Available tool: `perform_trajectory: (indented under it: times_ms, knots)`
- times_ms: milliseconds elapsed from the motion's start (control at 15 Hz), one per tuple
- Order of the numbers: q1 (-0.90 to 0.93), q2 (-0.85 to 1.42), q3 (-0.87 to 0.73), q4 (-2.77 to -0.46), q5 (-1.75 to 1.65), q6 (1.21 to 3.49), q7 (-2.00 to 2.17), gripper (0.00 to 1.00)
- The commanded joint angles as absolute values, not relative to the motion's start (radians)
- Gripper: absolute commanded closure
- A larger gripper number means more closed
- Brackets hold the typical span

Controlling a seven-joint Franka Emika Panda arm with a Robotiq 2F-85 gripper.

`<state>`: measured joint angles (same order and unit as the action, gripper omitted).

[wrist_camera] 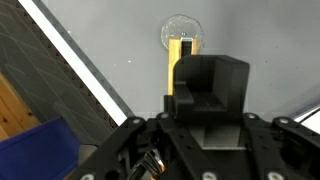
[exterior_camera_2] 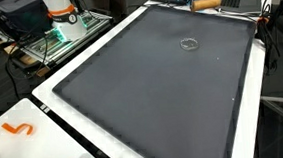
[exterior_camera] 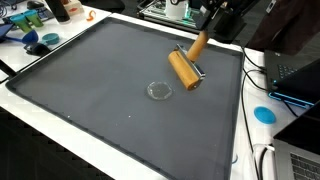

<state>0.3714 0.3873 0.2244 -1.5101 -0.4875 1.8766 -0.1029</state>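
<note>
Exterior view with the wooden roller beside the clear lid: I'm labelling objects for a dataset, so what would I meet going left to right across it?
From the left: blue round object → small clear round lid → wooden roller → flat blue disc.

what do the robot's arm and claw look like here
In an exterior view the claw is just a black shape at the top edge, and little of the arm shows. The wrist view shows it matte black and blocky, with a squared, stepped finger in front of a dark rounded housing where thin wires seem to run. No markings are readable on the claw.
</note>
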Motion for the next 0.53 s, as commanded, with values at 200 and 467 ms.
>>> perform_trajectory:
  times_ms: [200,467]
  knots:
    - [0.294,0.400,0.213,-1.442,-0.336,1.893,-0.204,0.77]
    - [0.255,0.414,0.198,-1.405,-0.263,1.888,-0.214,0.77]
